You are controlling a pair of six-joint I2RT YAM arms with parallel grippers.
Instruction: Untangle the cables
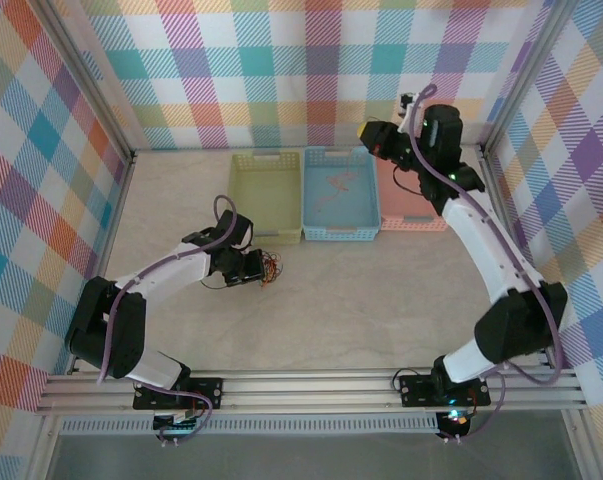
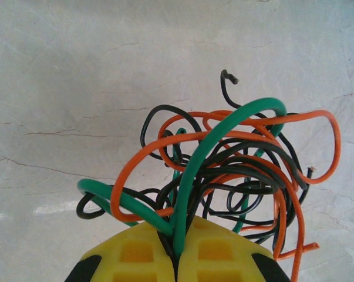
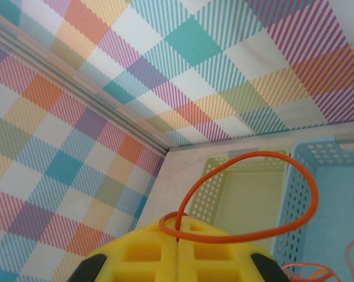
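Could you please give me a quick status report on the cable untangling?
Left hand shut on tangle of thin green, orange and black wires. Right hand shut on single thin orange wire loop, raised near blue plastic basket. Nothing in the way.

Top view looks down from behind. Wrist views hug the left pincer [image 2: 178, 257] and right pincer [image 3: 178, 258]; the blue basket [image 3: 317, 148] ahead of the right shows overhead too.
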